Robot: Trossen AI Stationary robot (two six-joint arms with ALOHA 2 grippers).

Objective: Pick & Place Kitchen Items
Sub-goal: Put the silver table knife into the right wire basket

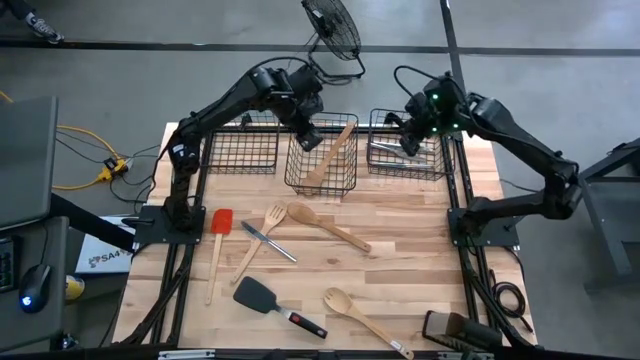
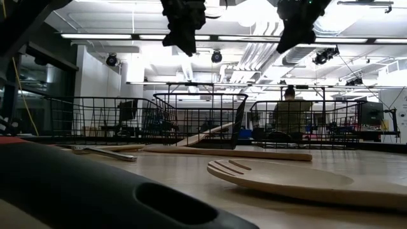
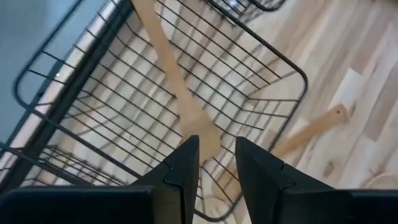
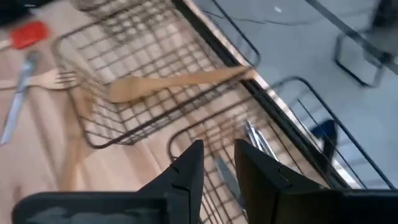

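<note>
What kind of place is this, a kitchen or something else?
Probably a robotics lab or workshop, not a kitchen. Two robot arms are mounted on a wooden table, the ceiling shows bare pipes and strip lights, and a person sits at a desk in the background.

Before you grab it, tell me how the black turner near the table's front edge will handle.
The black turner lies flat on the table, so it will probably slide rather than roll when pushed. Its broad head looks heavier than the slim handle, so a grip at the handle's end may let the head droop. It looks stiff, probably plastic, and likely light.
</note>
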